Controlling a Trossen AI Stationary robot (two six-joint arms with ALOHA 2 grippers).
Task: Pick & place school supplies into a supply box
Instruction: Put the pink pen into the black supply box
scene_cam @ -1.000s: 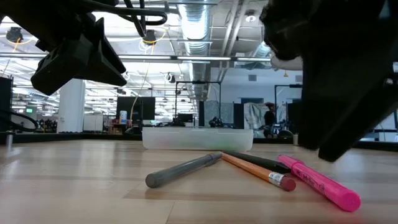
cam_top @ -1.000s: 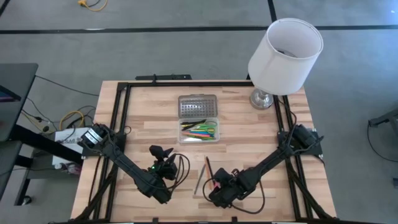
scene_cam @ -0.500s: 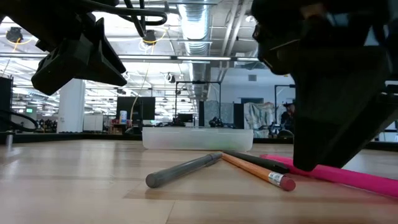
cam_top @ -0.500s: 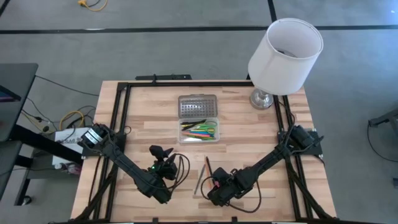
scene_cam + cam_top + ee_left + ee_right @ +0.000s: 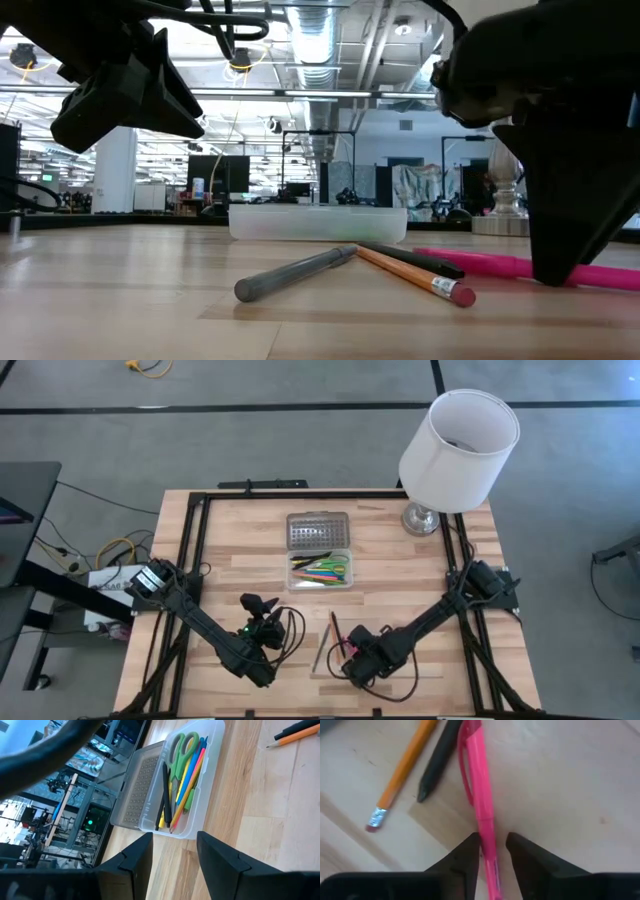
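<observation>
Wooden counter (image 5: 250, 575): right hand (image 5: 492, 851) angled down at the near edge, fingers straddling thin pink highlighter (image 5: 479, 795), not clamped. Left hand (image 5: 258, 604) hovers open. Clear plastic supply box (image 5: 319, 572) sits mid-counter.

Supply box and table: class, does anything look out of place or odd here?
Nothing is damaged or spilled. The supply box lies open, holding supplies, while a grey pen, pencil, black pen and pink highlighter lie loose on the table.

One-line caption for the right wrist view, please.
Right gripper straddling a pink highlighter on the table, orange pencil and black pen alongside.
</observation>
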